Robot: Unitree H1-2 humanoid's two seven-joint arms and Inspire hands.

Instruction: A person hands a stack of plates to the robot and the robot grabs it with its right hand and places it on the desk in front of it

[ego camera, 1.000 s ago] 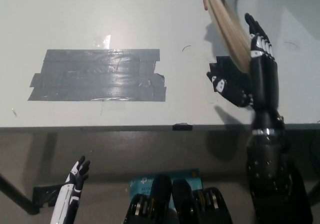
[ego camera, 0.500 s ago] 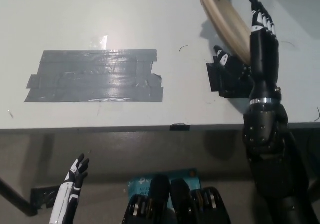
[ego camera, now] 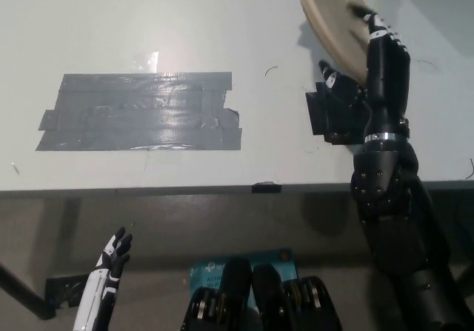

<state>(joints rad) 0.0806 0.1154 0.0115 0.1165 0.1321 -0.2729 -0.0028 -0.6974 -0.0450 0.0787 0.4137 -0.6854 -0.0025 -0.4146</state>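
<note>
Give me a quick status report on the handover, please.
Right robot hand closed around the tilted stack of plates, above the desk. Left robot hand open, idle, low left. Grey tape patch lies left of the drop area.

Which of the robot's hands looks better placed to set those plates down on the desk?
Right. The black right hand is already closed on the tilted stack of plates above the desk. The white left hand hangs open below the desk edge, far from the plates.

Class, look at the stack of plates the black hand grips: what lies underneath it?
Under the tilted stack of plates the grey desk shows, and the right hand's thumb. A black patch lies on the desk just below. The left hand rests low down. The stack's underside is hidden.
</note>
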